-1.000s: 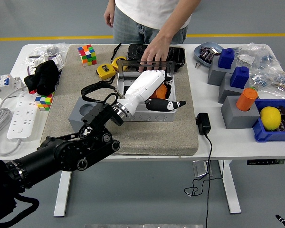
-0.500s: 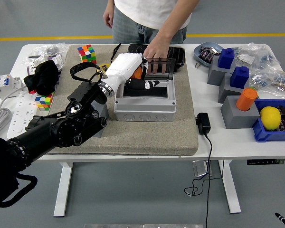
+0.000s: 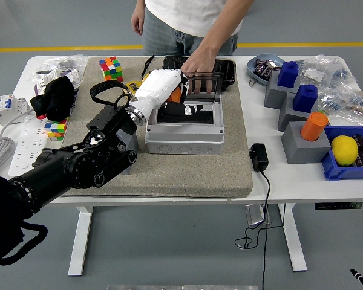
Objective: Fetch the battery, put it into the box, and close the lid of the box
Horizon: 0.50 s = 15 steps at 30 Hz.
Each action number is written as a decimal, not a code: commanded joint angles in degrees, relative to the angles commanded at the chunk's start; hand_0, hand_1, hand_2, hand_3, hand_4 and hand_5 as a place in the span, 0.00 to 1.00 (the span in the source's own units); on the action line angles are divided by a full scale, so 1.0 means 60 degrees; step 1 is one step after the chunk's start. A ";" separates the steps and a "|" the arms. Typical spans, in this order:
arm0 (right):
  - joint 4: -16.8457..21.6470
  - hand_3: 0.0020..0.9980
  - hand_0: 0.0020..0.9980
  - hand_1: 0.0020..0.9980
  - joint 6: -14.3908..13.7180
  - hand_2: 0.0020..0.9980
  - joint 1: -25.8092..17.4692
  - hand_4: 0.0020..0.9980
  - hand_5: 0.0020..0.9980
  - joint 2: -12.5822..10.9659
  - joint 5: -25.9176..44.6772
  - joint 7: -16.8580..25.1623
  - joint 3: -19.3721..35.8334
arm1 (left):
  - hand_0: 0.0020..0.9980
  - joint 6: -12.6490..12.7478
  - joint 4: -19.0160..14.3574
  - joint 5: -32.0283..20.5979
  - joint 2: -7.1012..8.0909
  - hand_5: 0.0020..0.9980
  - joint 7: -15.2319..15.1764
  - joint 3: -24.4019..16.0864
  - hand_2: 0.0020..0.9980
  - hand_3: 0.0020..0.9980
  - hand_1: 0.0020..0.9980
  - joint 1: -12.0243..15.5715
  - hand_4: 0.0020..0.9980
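On the bench around the one grey box: two Rubik's cubes, two blue blocks, four grey stands, one orange cylinder, one lemon, one power strip, one black adapter.

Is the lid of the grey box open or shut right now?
Open. The clear lid stands up at the grey box's far edge, under a person's hand.

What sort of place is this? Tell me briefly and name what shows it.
Probably a robot lab or test workshop. A white standing desk sits on a grey floor with a yellow line, crowded with test props: puzzle cubes, a power strip, blue bins, while a person's hand steadies the grey box.
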 joint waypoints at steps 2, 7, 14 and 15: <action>-0.0008 0.82 0.85 0.83 0.0001 0.80 -0.0017 1.00 1.00 0.0011 0.0004 -0.0003 0.0001 | 0.03 -0.0022 -0.0162 -0.0146 0.0000 0.37 0.0002 0.0023 0.01 0.00 0.00 0.0073 0.81; -0.0014 0.82 0.85 0.83 0.0001 0.80 -0.0024 1.00 1.00 0.0024 0.0011 -0.0008 -0.0017 | 0.03 -0.0016 -0.0506 -0.0150 0.0000 0.37 0.0018 0.0100 0.01 0.00 0.00 0.0149 0.81; -0.0017 0.82 0.85 0.83 0.0002 0.80 0.0018 1.00 1.00 0.0024 0.0056 -0.0012 -0.0116 | 0.03 0.0049 -0.0672 -0.0520 0.0000 0.38 -0.0027 0.0108 0.01 0.00 0.00 0.0315 0.81; -0.0021 0.82 0.85 0.83 0.0004 0.80 0.0026 1.00 1.00 0.0030 0.0072 -0.0014 -0.0146 | 0.03 0.0064 -0.0679 -0.0607 0.0000 0.38 -0.0046 0.0107 0.01 0.00 0.00 0.0346 0.81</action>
